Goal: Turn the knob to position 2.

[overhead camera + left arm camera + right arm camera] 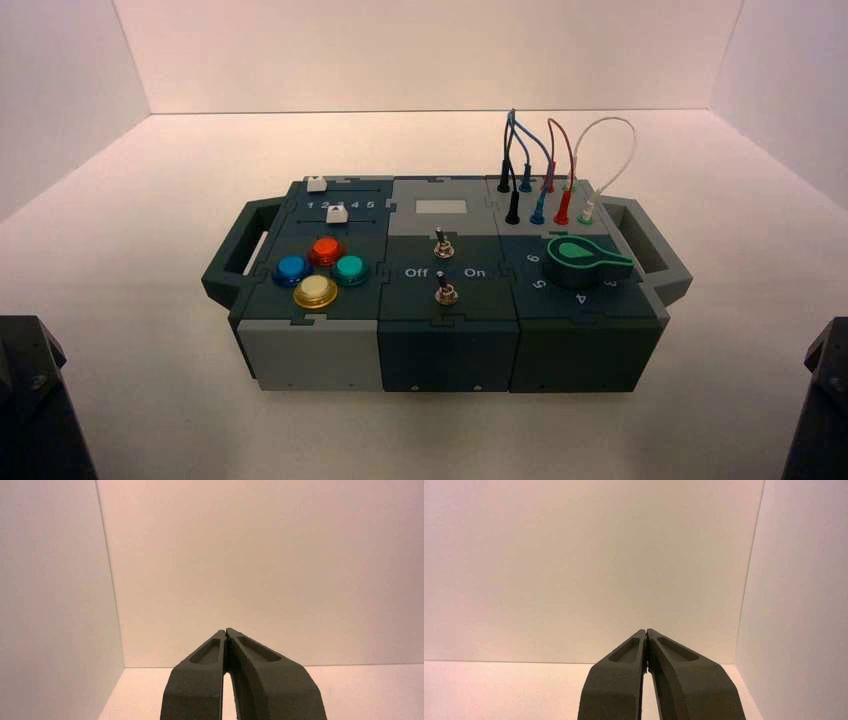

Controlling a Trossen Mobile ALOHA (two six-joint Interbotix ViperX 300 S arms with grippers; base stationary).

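High view: 1 box (447, 350), set squarely between the 2 arms, presumably so that either can reach its top; 1 knob (575, 262), dark with a green teardrop pointer, on the box's right part, nearer the front than the wires (565, 207), with nothing gripping it. Knob's setting not legible here; some of the lettering around it is covered by the knob itself. Its place on the right suggests the right arm for the turn, which looks not begun. Both arms cut off at the lower corners, their grippers outside this view. Left wrist view: 1 left gripper (226, 630), parked well apart from the box, fingers brought together at the tips, holding nothing; beyond it, 1 pale wall (260, 570), no part of the box. Right wrist view: 1 right gripper (646, 631), likewise parked, fingertips meeting, nothing between them, probably kept narrow while waiting; it would need to spread before straddling the pointer. Knob out of sight in both wrist views, so its position cannot be checked.
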